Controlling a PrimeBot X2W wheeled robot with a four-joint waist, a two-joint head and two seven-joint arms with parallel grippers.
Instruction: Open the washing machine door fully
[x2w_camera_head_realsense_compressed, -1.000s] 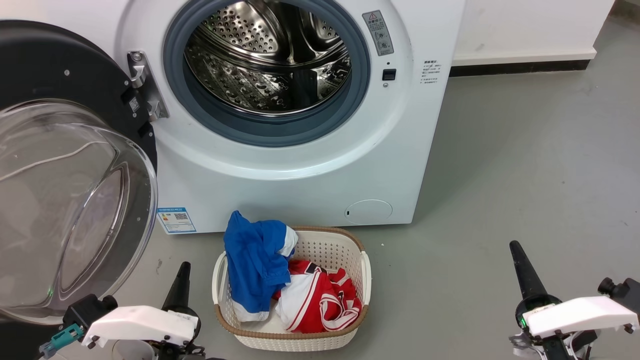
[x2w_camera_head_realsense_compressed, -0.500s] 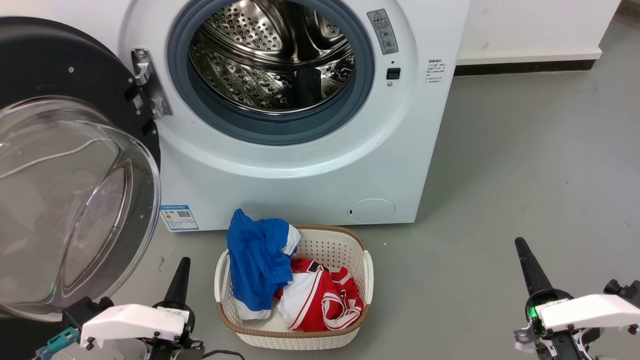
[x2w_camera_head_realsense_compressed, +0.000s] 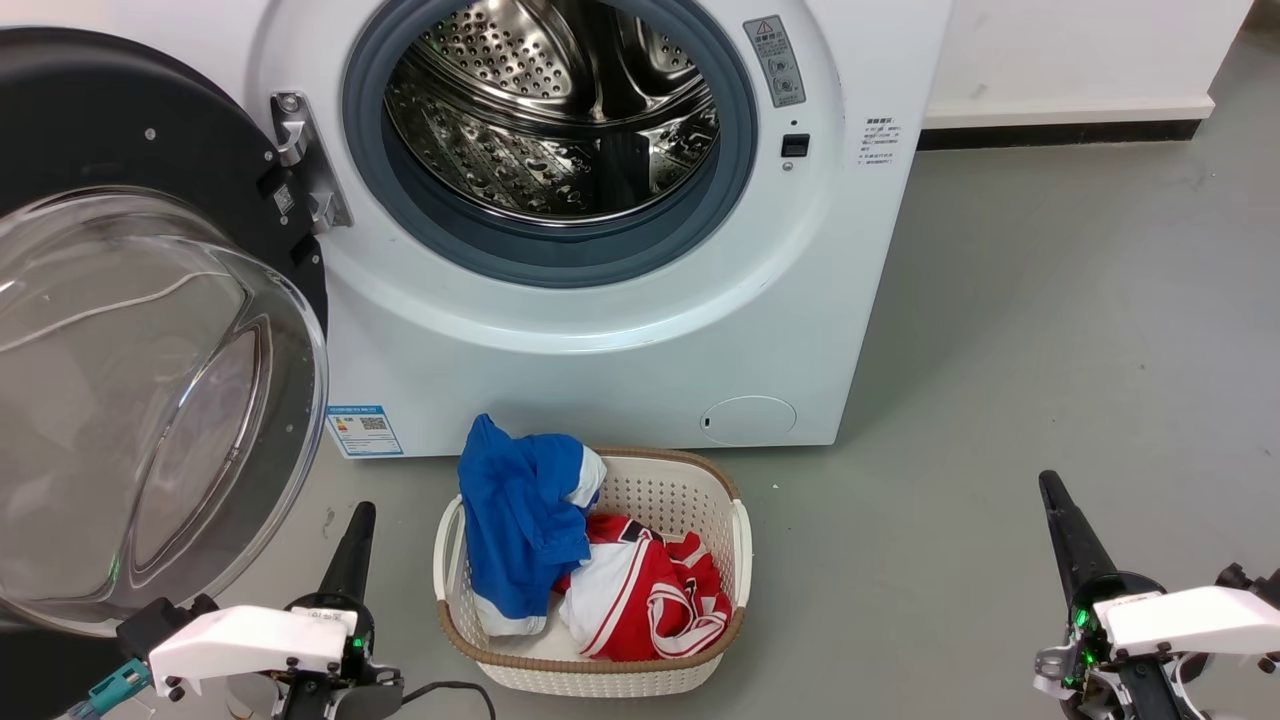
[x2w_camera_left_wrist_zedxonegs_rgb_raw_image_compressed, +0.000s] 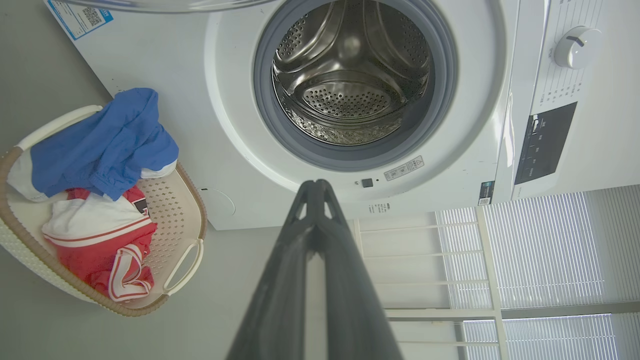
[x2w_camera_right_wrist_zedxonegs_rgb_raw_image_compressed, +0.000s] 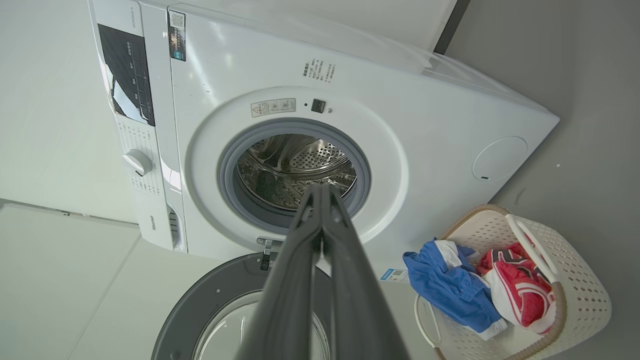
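Head view shifted, washing machine door (x2w_camera_head_realsense_compressed: 150, 350) — unmoved

The washing machine (x2w_camera_head_realsense_compressed: 620, 330) stands on the floor (x2w_camera_head_realsense_compressed: 1000, 350) ahead of me, with the washing machine door (x2w_camera_head_realsense_compressed: 150, 400) swung out to my left. A basket (x2w_camera_head_realsense_compressed: 738, 520) with clothes (x2w_camera_head_realsense_compressed: 560, 560) in it sits on the floor just before the machine. My left hand (x2w_camera_head_realsense_compressed: 360, 520) is near the basket's left side and my right hand (x2w_camera_head_realsense_compressed: 1052, 490) is well apart to its right.

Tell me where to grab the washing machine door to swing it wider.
Likely the black rim of the washing machine door, away from the hinge, left gripper coming from the front. The rim offers an edge; the bulging glass bowl is smooth, rounded.
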